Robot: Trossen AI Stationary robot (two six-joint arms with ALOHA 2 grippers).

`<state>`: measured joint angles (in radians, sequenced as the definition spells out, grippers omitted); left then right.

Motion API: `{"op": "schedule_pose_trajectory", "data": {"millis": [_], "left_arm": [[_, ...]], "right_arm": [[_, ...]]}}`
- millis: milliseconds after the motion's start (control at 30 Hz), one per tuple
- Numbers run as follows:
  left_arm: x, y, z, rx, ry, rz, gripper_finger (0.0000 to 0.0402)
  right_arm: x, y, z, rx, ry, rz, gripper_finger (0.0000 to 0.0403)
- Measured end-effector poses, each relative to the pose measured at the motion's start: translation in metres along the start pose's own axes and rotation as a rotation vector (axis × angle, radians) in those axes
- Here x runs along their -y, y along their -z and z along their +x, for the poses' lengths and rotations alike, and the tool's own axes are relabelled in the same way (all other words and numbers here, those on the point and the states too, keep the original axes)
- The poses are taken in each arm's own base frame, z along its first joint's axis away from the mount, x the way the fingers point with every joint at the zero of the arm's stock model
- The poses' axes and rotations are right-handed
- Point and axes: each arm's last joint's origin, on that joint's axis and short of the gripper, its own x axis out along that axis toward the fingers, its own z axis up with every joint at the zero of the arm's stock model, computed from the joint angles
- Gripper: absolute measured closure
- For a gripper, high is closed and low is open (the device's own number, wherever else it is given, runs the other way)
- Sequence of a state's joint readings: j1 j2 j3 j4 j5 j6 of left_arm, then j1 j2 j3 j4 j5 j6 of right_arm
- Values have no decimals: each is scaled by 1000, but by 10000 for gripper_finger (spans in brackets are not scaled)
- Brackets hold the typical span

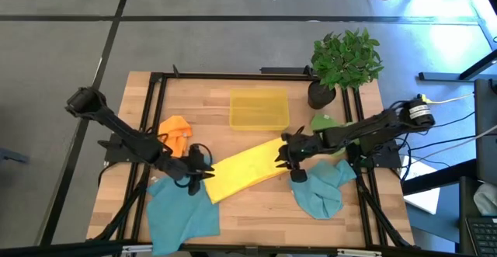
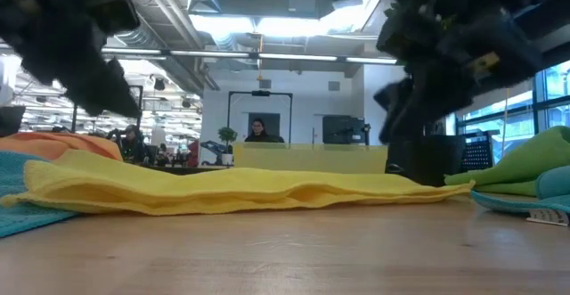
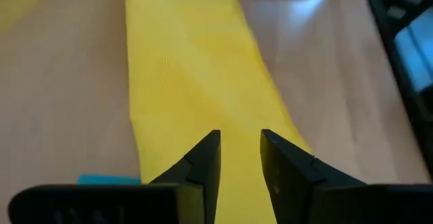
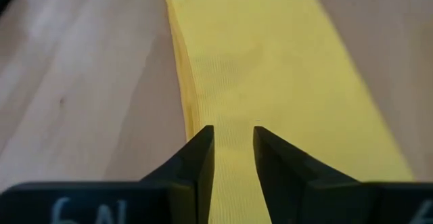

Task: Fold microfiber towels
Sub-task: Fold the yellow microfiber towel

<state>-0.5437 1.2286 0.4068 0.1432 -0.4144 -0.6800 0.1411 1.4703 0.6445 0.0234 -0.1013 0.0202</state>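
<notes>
One yellow towel [image 1: 243, 171], long folded strip, seemingly flat on table [image 1: 256, 210].

A translucent yellow plastic bin [image 1: 258, 108] sits on the wooden counter [image 1: 256, 206] toward its far edge, roughly at mid-width. Near it, at the counter's far right corner, a leafy green potted plant [image 1: 345, 57] stands in a dark pot [image 1: 321, 95]. A black metal frame [image 1: 233, 76] runs around the counter's edges. In the low view, a person [image 2: 258, 131] shows in the room beyond, under bright ceiling lights [image 2: 303, 26].
</notes>
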Motion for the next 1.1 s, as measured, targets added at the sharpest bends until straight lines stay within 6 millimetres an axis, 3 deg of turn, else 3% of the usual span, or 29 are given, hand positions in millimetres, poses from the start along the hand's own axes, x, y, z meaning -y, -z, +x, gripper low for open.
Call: {"op": "schedule_pose_trajectory", "data": {"millis": [133,367,600,767,1100], "left_arm": [[-1,1,14,-87,11,-2,332],[10,-15,27,-150,93,27,397],[15,-25,24,-231,28,47,401],[16,-31,24,-239,13,26,401],[16,-31,24,-244,17,9,401]], "right_arm": [[1,8,11,-60,1,22,311],[2,13,18,-96,2,46,329],[2,18,18,-141,1,62,353],[2,18,18,-143,-1,43,395],[2,23,17,-190,4,75,398]]}}
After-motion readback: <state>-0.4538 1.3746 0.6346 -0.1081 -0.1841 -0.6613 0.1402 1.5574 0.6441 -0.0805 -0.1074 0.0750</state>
